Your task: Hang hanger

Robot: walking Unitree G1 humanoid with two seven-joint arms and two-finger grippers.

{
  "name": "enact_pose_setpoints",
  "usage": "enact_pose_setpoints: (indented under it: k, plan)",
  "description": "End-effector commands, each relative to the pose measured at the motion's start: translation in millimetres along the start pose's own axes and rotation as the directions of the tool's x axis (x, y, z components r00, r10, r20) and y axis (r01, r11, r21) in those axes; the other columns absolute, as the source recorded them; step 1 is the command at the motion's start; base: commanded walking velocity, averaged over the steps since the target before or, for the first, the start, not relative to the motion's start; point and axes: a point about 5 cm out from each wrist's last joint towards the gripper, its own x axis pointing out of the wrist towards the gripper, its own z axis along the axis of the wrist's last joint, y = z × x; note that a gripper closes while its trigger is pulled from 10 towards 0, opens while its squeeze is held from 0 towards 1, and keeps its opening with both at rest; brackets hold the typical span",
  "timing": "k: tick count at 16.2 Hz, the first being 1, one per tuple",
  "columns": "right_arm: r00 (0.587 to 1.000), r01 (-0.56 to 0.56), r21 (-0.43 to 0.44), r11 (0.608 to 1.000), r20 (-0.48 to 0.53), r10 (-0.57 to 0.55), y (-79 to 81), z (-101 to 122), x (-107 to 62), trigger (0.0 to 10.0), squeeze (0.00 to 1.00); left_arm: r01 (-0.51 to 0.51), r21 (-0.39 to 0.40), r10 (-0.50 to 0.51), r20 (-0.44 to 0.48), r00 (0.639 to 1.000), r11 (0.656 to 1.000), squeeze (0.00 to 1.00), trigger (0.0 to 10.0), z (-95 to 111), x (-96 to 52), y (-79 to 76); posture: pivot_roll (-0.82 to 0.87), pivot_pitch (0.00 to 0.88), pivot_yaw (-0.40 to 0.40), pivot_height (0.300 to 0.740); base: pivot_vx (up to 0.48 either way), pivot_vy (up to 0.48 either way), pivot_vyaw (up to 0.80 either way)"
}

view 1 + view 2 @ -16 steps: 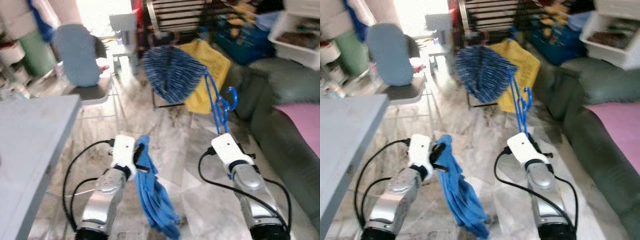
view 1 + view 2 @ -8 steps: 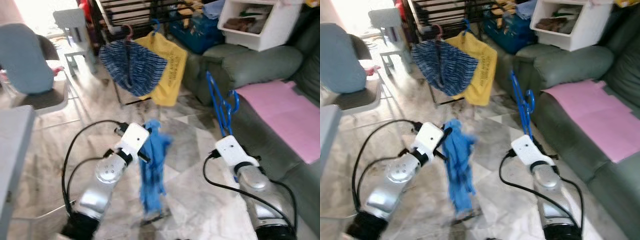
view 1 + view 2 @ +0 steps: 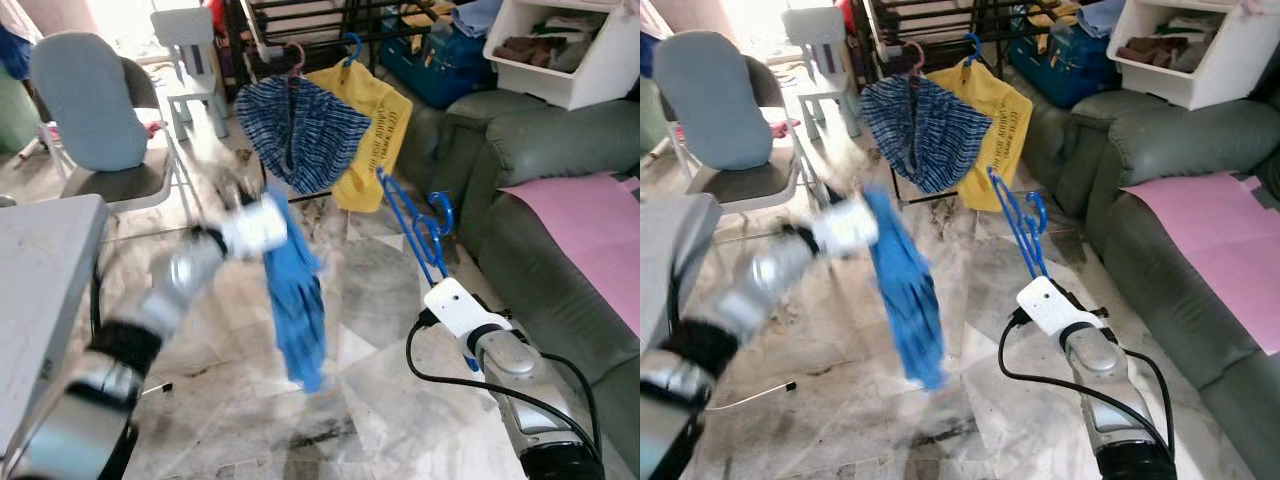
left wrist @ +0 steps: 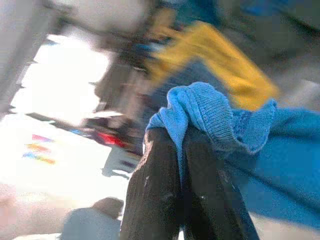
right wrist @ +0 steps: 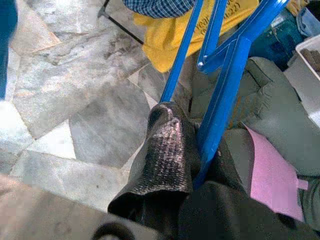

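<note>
Between my right gripper's (image 5: 200,150) clamped fingers, blue hanger (image 3: 415,225) rising upright, left gripper (image 4: 182,150) pinching blue cloth (image 3: 295,300).

Daylight is blown out at the top left, the left arm (image 3: 170,290) and blue cloth (image 3: 295,290) are smeared by motion blur, and the left wrist background is defocused.

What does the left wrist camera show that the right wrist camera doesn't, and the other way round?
Left wrist view: the left tool shut on a bunched blue cloth, against a bright, blurred background. Right wrist view: the right tool clamping a blue hanger above the marble floor, with a pink sheet on the green sofa. Shared: the yellow garment hanging ahead, and two black fingers closed on something blue.
</note>
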Motion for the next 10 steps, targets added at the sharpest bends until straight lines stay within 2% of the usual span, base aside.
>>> enact_pose_setpoints:
  k: [1, 2, 3, 4, 5, 6, 7, 8, 9, 10]
  plan:
    - [1.000, -0.013, -0.001, 1.000, 0.010, 0.013, 1.7, 2, -1.1, 10.0, 0.00, -0.113, -0.070, 0.111, -0.030, 0.993, 0.991, 0.00, 10.0, -4, 1.2, 16.1, -0.13, 0.000, 0.065, 0.740, 0.000, 0.000, 0.00]
    - [1.000, -0.013, -0.001, 1.000, 0.010, 0.013, 1.7, 2, -1.1, 10.0, 0.00, -0.113, -0.070, 0.111, -0.030, 0.993, 0.991, 0.00, 10.0, -4, 1.2, 16.1, -0.13, 0.000, 0.065, 0.740, 0.000, 0.000, 0.00]
    - [1.000, -0.013, 0.000, 1.000, 0.009, 0.013, 2.5, 1, -1.2, 10.0, 0.00, -0.203, -0.200, 0.189, -0.087, 0.978, 0.959, 0.00, 10.0, -8, 2.9, 26.4, -0.13, 0.000, 0.071, 0.740, 0.000, 0.000, 0.00]
    - [1.000, -0.019, 0.005, 1.000, 0.012, 0.019, 5.4, 1, -0.4, 10.0, 0.00, -0.223, -0.559, 0.132, -0.199, 0.971, 0.798, 0.00, 10.0, -19, 5.4, 15.2, -0.13, 0.000, 0.070, 0.740, 0.000, 0.000, 0.00]
    - [0.999, -0.040, 0.000, 0.999, 0.020, 0.040, 7.5, 3, -0.1, 10.0, 0.00, -0.105, -0.638, 0.001, -0.161, 0.987, 0.762, 0.00, 10.0, -19, 5.8, -3.7, -0.13, 0.000, 0.069, 0.740, 0.000, 0.000, 0.00]
    - [0.997, -0.066, -0.010, 0.998, 0.026, 0.066, 9.1, 5, 0.2, 10.0, 0.00, 0.021, -0.644, -0.110, -0.098, 0.989, 0.765, 0.00, 10.0, -15, 4.7, -18.5, -0.13, 0.000, 0.069, 0.740, 0.000, 0.000, 0.00]
    - [0.990, -0.140, -0.021, 0.990, 0.014, 0.140, 9.6, 7, -0.2, 10.0, 0.00, 0.281, -0.400, -0.296, 0.024, 0.955, 0.872, 0.00, 10.0, -8, -1.1, -37.3, -0.13, 0.000, 0.070, 0.740, 0.000, 0.000, 0.00]
    - [0.985, -0.172, -0.019, 0.985, 0.002, 0.172, 9.0, 7, -0.5, 10.0, 0.00, 0.371, -0.248, -0.368, 0.061, 0.928, 0.895, 0.00, 10.0, -6, -4.6, -43.4, -0.13, 0.000, 0.071, 0.740, 0.000, 0.000, 0.00]
    - [0.980, -0.199, -0.027, 0.980, -0.013, 0.199, 7.8, 6, -1.0, 10.0, 0.00, 0.413, -0.030, -0.410, 0.063, 0.910, 0.910, 0.00, 10.0, -8, -6.8, -43.5, -0.13, 0.000, 0.071, 0.740, 0.000, 0.000, 0.00]
    - [0.978, -0.210, -0.029, 0.977, -0.023, 0.209, 6.7, 5, -1.3, 10.0, 0.00, 0.412, 0.086, -0.418, 0.068, 0.906, 0.907, 0.00, 10.0, -9, -6.4, -37.8, -0.13, 0.000, 0.072, 0.740, 0.000, 0.000, 0.00]
